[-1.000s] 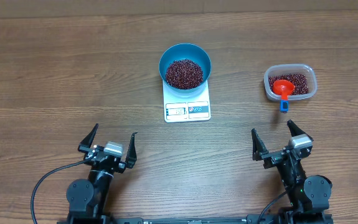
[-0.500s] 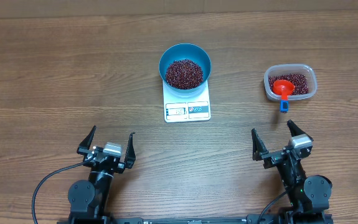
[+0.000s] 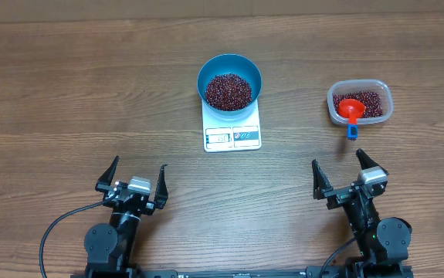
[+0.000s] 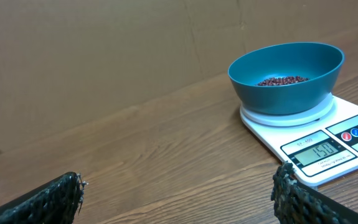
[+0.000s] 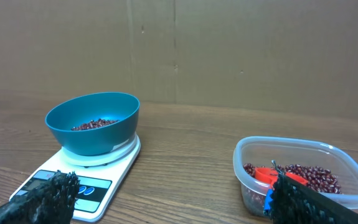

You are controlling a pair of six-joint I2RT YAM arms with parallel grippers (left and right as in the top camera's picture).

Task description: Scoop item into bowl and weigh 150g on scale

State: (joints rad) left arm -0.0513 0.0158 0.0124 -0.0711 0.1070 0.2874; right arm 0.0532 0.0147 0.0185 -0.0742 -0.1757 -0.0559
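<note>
- Locate the beans [image 3: 228, 90] as a loose maroon heap in the bottom of the blue bowl [image 3: 206, 71], with a second lot in the clear tub [image 3: 388, 104] at the right of the worktop [image 3: 52, 93]
- Note the bowl seated on the rear half of the white scale [image 3: 232, 137], with display [image 4: 317, 151] and buttons [image 4: 357, 130] clear of it on the robot-facing edge
- Read the display in the left wrist view as 150; judge the weighing target met and no further scoop called for
- Find the red scoop [image 3: 350, 108] resting on the beans in the tub, blue handle [image 3: 351, 131] hanging over the near rim, long axis running fore-and-aft toward the robot
- Take the right end effector [image 3: 337, 157] as the nearer one to the scoop: handle almost straight ahead of it, near but apart, jaws spread wide and holding nothing
- Take the left end effector [image 3: 140, 162] as parked likewise, jaws spread wide and empty, bowl and scale ahead and to its right, well apart
- Place the bowl roughly between the two arms, forward of both, touched by neither
- If a correction were wanted, reach forward with the right arm and close across the handle, at right angles to its long axis
- Watch for any nudge to scale or bowl, likely to upset the reading
</note>
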